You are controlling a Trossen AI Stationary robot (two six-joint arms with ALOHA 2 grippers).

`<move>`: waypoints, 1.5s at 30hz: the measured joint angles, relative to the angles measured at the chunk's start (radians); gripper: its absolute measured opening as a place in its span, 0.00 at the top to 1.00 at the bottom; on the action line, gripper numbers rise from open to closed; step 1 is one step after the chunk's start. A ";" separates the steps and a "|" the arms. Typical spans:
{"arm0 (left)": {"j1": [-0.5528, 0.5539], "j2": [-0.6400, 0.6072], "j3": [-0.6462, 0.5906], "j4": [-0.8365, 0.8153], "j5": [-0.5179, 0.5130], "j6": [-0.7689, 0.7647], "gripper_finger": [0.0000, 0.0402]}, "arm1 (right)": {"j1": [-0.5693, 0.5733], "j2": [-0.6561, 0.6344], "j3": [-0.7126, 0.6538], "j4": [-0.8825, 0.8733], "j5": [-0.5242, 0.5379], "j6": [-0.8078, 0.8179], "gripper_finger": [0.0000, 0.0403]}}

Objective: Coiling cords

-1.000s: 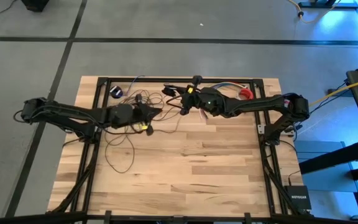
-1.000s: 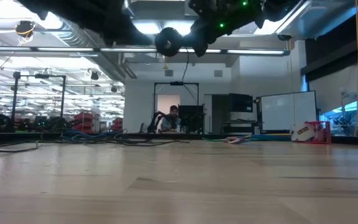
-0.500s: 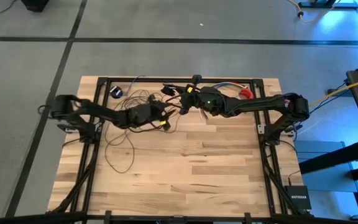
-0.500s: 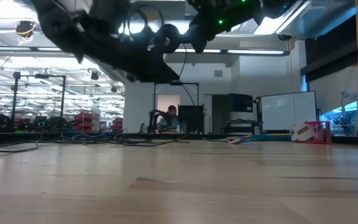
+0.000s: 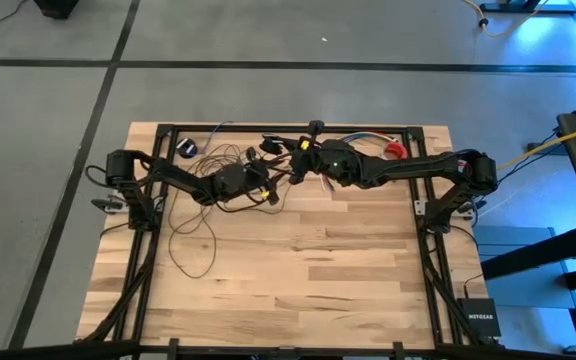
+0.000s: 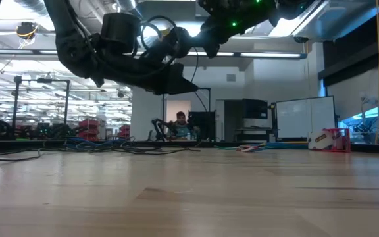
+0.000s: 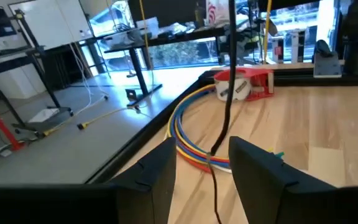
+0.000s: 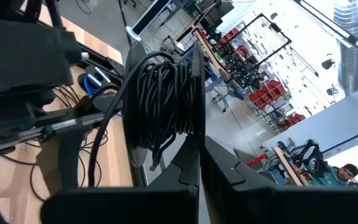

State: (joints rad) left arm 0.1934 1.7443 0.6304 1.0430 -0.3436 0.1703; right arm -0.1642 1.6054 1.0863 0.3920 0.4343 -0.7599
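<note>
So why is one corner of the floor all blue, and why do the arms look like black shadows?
High view: blue light washes the floor at the top right. Low view: bright ceiling lights shine behind the arms, so the left tool shows as a dark shape. Left wrist view: the nearby fingers look soft and blurry.

I am looking at a table of pale butcher-block wood, its planks showing a smooth satin finish. Across the upper left of the high view, the cords are lying thin, dark and rubbery-looking. In the right wrist view they are wrapping a matt black plastic spool. Both arms are showing matt black casings. The floor is looking like dull grey concrete.
</note>
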 joint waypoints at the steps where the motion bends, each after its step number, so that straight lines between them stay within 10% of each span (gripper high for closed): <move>1: 0.001 0.000 0.000 -0.003 0.000 0.001 0.65 | 0.000 0.000 0.000 0.000 0.000 0.000 0.99; 12: -0.006 0.000 -0.001 0.005 0.028 0.041 0.98 | 0.000 0.000 0.000 0.008 -0.047 0.006 0.99; 31: 0.045 -0.062 -0.002 -0.103 -0.164 0.167 0.99 | 0.023 -0.008 0.000 0.007 -0.190 0.076 0.99; 45: -0.032 -0.512 -0.001 -0.618 -0.279 0.200 0.99 | 0.027 -0.042 0.000 -0.116 -0.202 0.044 0.99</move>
State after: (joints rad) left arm 0.1609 1.2327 0.6292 0.4254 -0.6230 0.3701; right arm -0.1368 1.5635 1.0863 0.2758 0.2325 -0.7163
